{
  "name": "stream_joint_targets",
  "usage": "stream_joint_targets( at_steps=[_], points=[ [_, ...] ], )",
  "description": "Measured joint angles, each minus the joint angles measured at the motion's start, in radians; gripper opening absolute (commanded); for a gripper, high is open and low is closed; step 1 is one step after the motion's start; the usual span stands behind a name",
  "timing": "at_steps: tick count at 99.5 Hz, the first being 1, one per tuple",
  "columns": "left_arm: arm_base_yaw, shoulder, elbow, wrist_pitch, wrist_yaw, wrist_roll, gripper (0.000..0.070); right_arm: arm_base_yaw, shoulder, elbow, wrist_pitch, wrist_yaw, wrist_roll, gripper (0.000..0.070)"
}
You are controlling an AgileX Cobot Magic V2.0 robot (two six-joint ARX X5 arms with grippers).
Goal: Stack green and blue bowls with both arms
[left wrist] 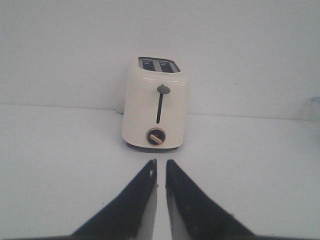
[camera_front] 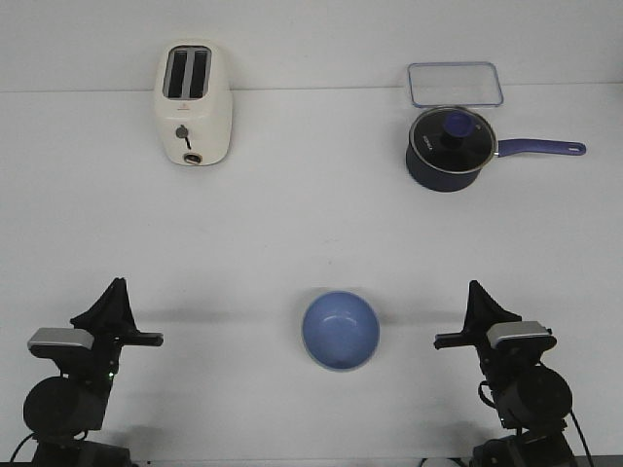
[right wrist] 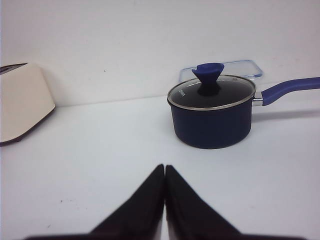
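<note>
The periwinkle blue bowl sits upright on the white table at the front centre, midway between my two arms. No green bowl shows in any view. My left gripper is raised at the front left, well left of the bowl. In the left wrist view its jaws stand almost together with a thin slit, and hold nothing. My right gripper rests at the front right, well right of the bowl. In the right wrist view it is shut and empty.
A cream toaster stands at the back left, also in the left wrist view. A dark navy saucepan with glass lid and long handle stands at the back right, with a clear plastic container behind it.
</note>
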Motion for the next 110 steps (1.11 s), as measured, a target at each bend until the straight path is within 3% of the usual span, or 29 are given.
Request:
stream_joint_targets(
  at_steps=[31,54,110],
  points=[
    [0.040,-0.069,-0.050,0.030,0.006,0.019,0.0015,0.000,0.000,0.000,0.000,0.000,0.000,0.0000],
    [0.160,-0.182,-0.231,0.000,0.154,0.024,0.0015,0.000,0.000,0.000,0.000,0.000,0.000,0.0000],
    [0.184,-0.259,-0.285,0.010,0.157,0.038,0.0015,0.000,0.000,0.000,0.000,0.000,0.000,0.0000]
  ],
)
